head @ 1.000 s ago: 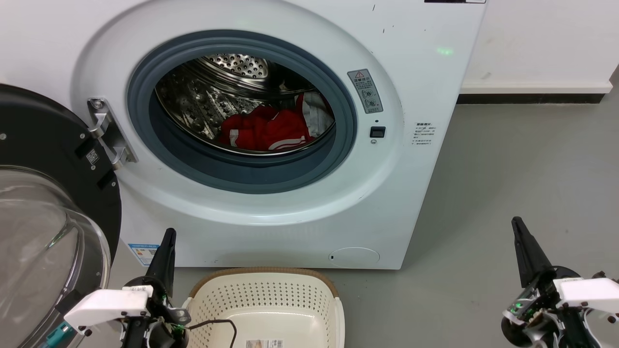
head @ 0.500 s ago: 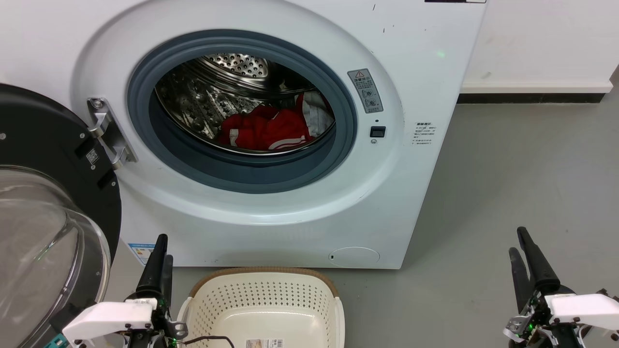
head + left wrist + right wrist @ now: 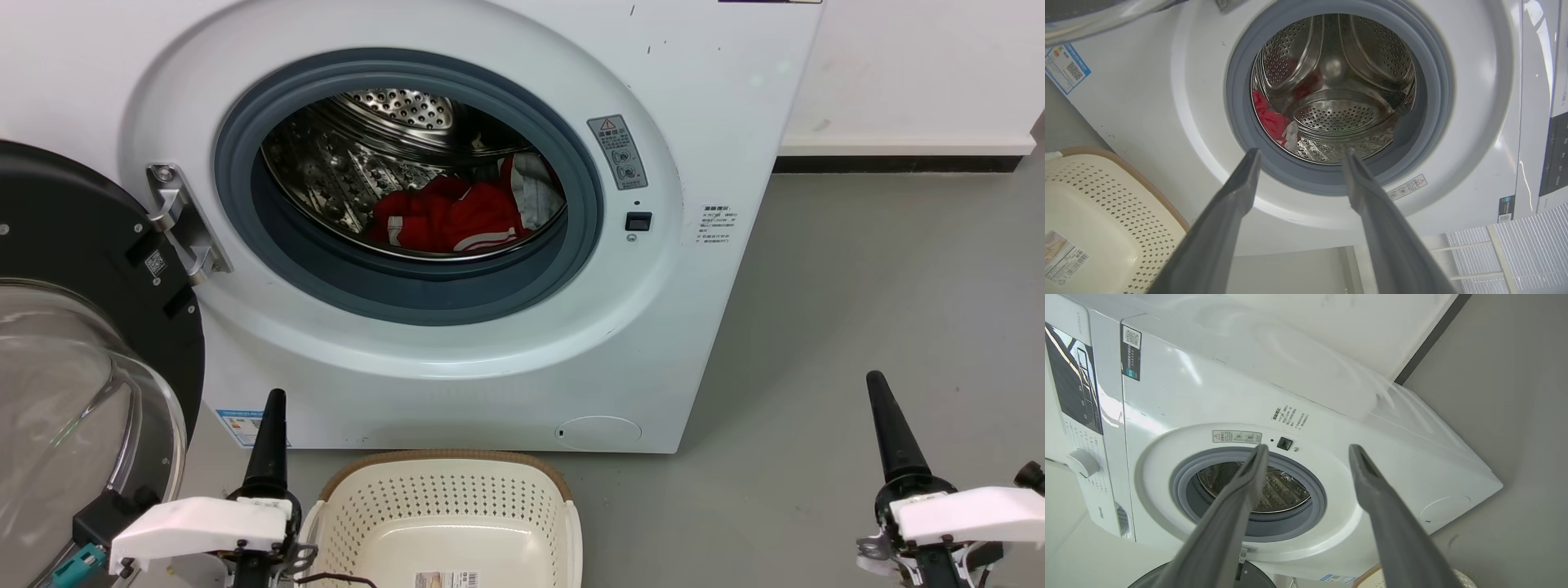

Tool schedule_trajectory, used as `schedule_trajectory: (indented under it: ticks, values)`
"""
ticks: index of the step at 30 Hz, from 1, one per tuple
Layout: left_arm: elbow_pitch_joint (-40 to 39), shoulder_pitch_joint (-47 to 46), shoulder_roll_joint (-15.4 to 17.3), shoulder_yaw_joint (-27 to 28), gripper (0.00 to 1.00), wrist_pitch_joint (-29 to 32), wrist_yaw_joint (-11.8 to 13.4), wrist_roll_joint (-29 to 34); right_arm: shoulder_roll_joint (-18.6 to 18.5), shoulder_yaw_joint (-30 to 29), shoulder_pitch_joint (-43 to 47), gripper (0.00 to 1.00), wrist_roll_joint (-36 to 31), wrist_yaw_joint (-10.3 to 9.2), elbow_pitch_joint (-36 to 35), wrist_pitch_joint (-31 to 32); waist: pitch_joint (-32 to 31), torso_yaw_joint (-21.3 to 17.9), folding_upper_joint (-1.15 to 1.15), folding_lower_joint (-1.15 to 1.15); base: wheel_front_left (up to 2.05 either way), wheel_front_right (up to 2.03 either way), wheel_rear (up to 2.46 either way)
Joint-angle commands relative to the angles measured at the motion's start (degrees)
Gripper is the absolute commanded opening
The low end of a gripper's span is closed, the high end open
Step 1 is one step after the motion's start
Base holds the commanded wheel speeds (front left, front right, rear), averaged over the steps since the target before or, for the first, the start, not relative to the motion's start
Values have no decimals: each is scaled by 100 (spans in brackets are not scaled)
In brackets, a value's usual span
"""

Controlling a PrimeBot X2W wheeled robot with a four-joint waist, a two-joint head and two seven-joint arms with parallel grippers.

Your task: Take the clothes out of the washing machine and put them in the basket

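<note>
Item 1, left gripper [image 3: 1301, 153]: open. Its two dark fingers [image 3: 1229, 212] stood apart with nothing between them, held low and pointed at the front of the machine.

Item 2, right gripper [image 3: 1308, 448]: open likewise, fingers spread and empty. It was held over the grey floor [image 3: 857, 286], well apart from the left gripper.

Item 3, washing machine [image 3: 718, 122]: a white front-loader. It stood straight ahead of the left gripper, and ahead and to the left of the right gripper. A grey rubber ring [image 3: 408, 302] ran around the mouth, with the perforated steel drum [image 3: 343, 163] behind it.

Item 4, door [image 3: 82, 237]: a black-rimmed glass porthole, swung wide open. It hung on a silver hinge [image 3: 184, 220], just to the left of the left gripper.

Item 5, clothes [image 3: 449, 216]: red with white stripe trim, heaped on the bottom of the drum toward its right side. A pale cloth [image 3: 535, 192] lay against the heap's right edge. The heap sat ahead of and above the left gripper, and well ahead and to the left of the right gripper. Neither gripper touched it.

Item 6, basket [image 3: 445, 498]: cream plastic with perforated sides and a brown rim. It stood on the floor at the foot of the machine, just to the right of the left gripper. It lay between the two grippers, far nearer the left one. A paper label [image 3: 446, 580] showed on its bottom.

Item 7, sundries on the machine front:
- A warning sticker [image 3: 617, 152] sat to the right of the ring.
- A round flap [image 3: 598, 433] sat low down, ahead of the basket.
- A blue-edged label [image 3: 241, 425] sat just beyond the left gripper's tip.
</note>
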Motion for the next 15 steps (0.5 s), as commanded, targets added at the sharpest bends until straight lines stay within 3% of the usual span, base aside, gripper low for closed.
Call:
schedule_trajectory:
  ticks: [1, 15]
  values:
    - [-168, -3, 14, -51, 100, -64, 54, 256, -12, 26, -4, 100, -289, 0, -172, -55, 0, 0, 0, 0, 0, 0, 0]
    - [-453, 169, 17, -280, 100, -364, 404, 1816, -13, 180, 165, 100, -2039, 0, -549, -356, 3, 5, 0, 0, 0, 0, 0]
